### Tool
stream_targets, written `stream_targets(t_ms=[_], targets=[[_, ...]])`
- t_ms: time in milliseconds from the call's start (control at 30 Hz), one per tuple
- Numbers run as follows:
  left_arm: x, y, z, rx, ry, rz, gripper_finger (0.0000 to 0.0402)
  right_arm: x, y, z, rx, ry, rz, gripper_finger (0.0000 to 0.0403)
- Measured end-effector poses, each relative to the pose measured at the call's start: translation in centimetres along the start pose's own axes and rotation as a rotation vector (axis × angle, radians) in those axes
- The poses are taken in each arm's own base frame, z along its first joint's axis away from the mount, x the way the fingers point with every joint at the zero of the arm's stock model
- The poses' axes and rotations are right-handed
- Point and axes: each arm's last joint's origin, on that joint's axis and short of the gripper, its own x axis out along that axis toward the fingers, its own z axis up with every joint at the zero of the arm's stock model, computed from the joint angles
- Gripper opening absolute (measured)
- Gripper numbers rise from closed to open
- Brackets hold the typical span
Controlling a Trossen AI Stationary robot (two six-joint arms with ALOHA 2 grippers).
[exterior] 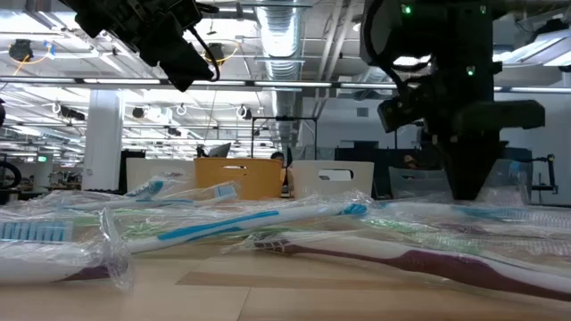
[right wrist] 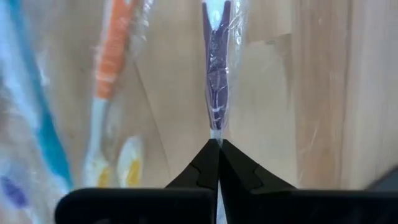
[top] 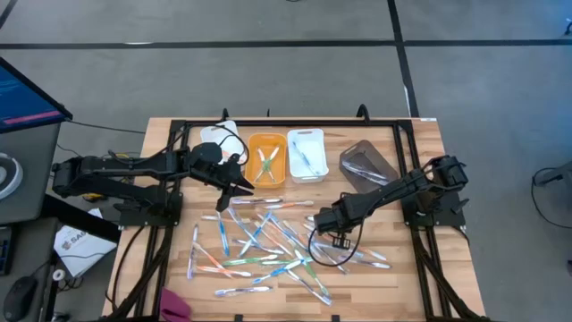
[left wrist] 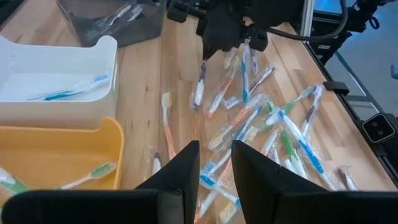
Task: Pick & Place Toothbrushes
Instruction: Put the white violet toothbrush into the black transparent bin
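High view shows the toothbrushes (top: 268, 241) scattered in clear wrappers over the middle and near part of the bench (top: 411, 277), with four bins along its far edge: a white bin behind the left arm, an orange bin (top: 265, 158) already holding two brushes, a white bin (top: 306, 154) holding one, and a grey bin (top: 367, 164) tilted beside them. The right gripper (top: 329, 234) is down in the pile, toward the right side of the scatter. In the right wrist view its jaws are pressed together on a purple brush (right wrist: 216, 74) in its wrapper, just past its purple grip. An orange brush (right wrist: 111, 50) lies just beside it, apart from the jaws. The left gripper (left wrist: 216, 163) hangs above the bench near the orange bin, its jaws a little apart with nothing between them.

The step in hand looks like the pick: the grasp is closed and the lift is yet to come. The next move likely calls for a straight, gentle rise so the thin wrapper does not slip free or drag neighbours, then a carry toward a bin at the far edge.
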Motion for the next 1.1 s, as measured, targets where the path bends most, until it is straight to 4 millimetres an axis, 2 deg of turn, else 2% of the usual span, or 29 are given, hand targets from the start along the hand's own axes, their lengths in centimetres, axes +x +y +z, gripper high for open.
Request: stream_targets(t_ms=[467,600,833,933,1033,1100], targets=[[0.0,0.0,0.1,0.003,-0.009,0.000,0.0088,-4.1,-0.2,0.7,-0.012,0.037,-0.088,0.0001],[0.0,0.0,0.1,0.004,-0.012,0.000,0.0088,-5.9,0.1,0.8,-0.028,0.029,-0.133,0.0001],[0.0,0.0,0.1,0.005,-0.015,0.000,0.0088,-10.1,0.1,-0.7,-0.020,0.084,-0.342,0.0000],[0.0,0.0,0.1,0.005,-0.015,0.000,0.0088,-11.4,0.2,-1.2,-0.090,0.016,-0.319,0.0000],[0.0,0.0,0.2,0.006,-0.016,0.001,0.0088,-13.6,-0.9,-2.3,-0.079,-0.058,-0.321,0.0000],[0.0,0.0,0.2,0.008,-0.020,0.001,0.0088,-14.3,-1.8,-3.2,-0.030,-0.108,-0.345,0.0000]])
